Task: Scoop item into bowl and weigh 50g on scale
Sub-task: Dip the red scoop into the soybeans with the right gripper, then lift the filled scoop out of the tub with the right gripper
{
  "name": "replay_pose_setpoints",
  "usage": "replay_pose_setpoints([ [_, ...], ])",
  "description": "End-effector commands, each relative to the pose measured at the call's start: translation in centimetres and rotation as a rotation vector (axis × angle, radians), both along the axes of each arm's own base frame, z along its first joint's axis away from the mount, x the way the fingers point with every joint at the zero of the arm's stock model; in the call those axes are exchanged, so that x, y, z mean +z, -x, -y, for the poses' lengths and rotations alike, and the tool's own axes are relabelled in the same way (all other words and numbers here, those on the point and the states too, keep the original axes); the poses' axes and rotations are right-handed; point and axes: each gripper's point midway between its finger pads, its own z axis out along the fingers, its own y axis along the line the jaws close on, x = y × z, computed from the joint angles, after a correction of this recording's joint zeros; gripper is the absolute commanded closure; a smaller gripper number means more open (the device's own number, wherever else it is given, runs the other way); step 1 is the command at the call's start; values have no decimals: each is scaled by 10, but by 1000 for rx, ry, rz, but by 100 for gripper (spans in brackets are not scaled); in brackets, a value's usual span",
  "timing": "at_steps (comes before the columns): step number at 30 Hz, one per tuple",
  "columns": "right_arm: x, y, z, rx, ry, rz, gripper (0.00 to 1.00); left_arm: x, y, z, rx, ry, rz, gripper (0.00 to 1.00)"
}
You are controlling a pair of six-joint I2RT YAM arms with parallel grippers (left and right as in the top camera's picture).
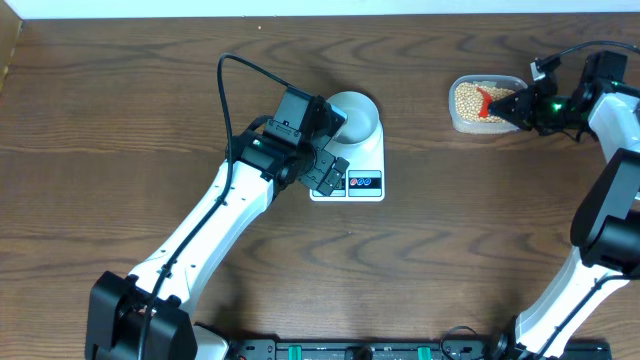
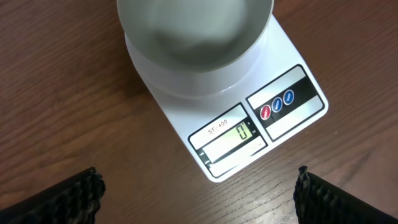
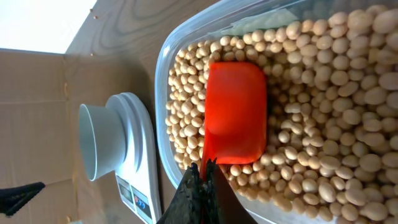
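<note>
The pale bowl (image 1: pixel 357 116) stands empty on the white scale (image 1: pixel 366 163); in the left wrist view the bowl (image 2: pixel 196 37) sits on the scale (image 2: pixel 283 78) and the display reads 0. My left gripper (image 1: pixel 335 172) is open and empty just in front of the scale's display; its fingertips (image 2: pixel 199 198) frame bare wood. The tan beans (image 1: pixel 468 98) fill a clear tub (image 1: pixel 459 121) at the back right. My right gripper (image 1: pixel 518 106) is shut on the handle of an orange scoop (image 3: pixel 236 112) that lies on the beans (image 3: pixel 329 106) in the tub.
The clear tub's rim (image 3: pixel 163 81) lies between the scoop and the scale (image 3: pixel 134 155). A black cable (image 1: pixel 235 75) loops off the left arm. A pale wall edge runs along the table's back.
</note>
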Motion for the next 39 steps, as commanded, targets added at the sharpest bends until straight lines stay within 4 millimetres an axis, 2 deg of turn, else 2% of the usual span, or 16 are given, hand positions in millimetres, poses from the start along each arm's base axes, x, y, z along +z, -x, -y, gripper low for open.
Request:
replay_pose_setpoints([
  [1,-1,6,2,-14,-108,-20,99,7,-1,-2,-8,-5,25,0],
  [7,2,8,26,-59,-123,-1,99,7,-1,-2,-8,-5,25,0],
  [12,10,10,37,-63,-169,45,99,7,-1,-2,-8,-5,25,0],
  [20,28,12,45,-57,-257,120,99,7,-1,-2,-8,-4,25,0],
  [33,52,19,71,-99,-383,196,99,7,-1,-2,-8,-5,25,0],
  [39,72,23,73,-86,-486,254,99,7,-1,-2,-8,-5,25,1],
])
